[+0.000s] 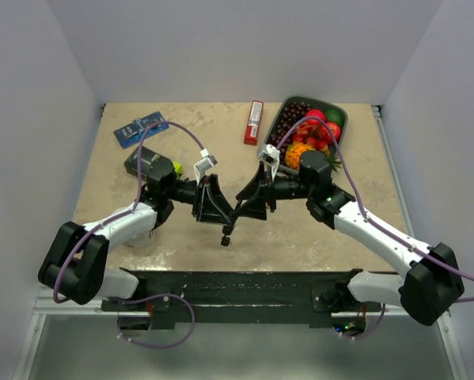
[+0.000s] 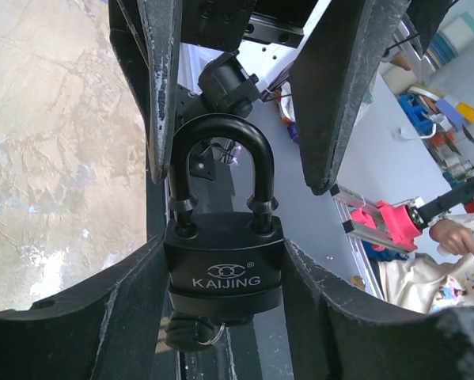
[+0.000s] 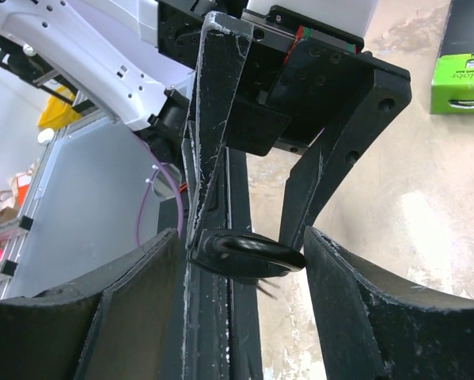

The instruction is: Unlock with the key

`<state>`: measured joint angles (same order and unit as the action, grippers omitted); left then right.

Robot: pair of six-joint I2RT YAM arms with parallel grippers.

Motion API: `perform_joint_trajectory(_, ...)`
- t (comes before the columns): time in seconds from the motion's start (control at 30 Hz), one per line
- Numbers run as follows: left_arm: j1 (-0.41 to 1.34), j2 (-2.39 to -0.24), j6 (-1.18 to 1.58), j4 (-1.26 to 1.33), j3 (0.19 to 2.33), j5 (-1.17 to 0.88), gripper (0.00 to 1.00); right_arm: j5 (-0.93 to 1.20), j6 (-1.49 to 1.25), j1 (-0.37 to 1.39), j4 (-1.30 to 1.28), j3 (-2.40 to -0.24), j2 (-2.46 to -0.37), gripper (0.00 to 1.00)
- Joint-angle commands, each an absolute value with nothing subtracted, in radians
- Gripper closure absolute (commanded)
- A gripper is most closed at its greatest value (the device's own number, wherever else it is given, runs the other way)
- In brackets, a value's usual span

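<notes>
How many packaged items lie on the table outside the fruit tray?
3: a blue packet at far left, a red pack at far centre, a dark box partly hidden by the left arm. Others may lie hidden under the arms.

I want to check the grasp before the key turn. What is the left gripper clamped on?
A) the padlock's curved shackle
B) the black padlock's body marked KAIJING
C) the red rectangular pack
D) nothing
B: in the left wrist view, the left gripper presses both sides of the black metal padlock body, and the shackle points away.
</notes>
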<state>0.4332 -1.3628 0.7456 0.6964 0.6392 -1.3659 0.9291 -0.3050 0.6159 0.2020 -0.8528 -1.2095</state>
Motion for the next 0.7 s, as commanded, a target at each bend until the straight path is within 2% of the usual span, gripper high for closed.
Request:
perform_joint_trajectory(0.0, 0.433, -1.324, 0.781, 0.824, 0.634, -1.384, 1.00, 0.992, -0.316, 0.618, 0.238, -0.867, -1.195, 0.34)
perform_joint_trajectory(0.27, 0.430, -1.335, 0.825, 0.890, 0.620, -1.347, 1.00, 0.974, -0.359, 0.617, 0.267, -0.830, -1.175, 0.47)
perform_joint_trajectory(0.37, 0.428, -1.332, 0.824, 0.894, 0.615, -1.329, 1.00, 0.931, -0.357, 0.617, 0.238, -0.825, -1.164, 0.55)
perform_joint_trajectory(0.4, 0.425, -1.331, 0.822, 0.894, 0.614, -1.312, 1.00, 0.917, -0.353, 0.618, 0.221, -0.825, -1.161, 0.62)
perform_joint_trajectory(0.47, 0.420, -1.327, 0.816, 0.885, 0.609, -1.295, 1.00, 0.866, -0.316, 0.615, 0.149, -0.839, -1.158, 0.67)
perform_joint_trajectory(0.5, 0.420, -1.328, 0.805, 0.867, 0.611, -1.276, 1.00, 0.852, -0.304, 0.617, 0.135, -0.841, -1.157, 0.72)
perform_joint_trajectory(0.67, 0.419, -1.327, 0.617, 0.599, 0.658, -1.207, 1.00, 0.796, -0.302, 0.615, 0.110, -0.838, -1.157, 0.85)
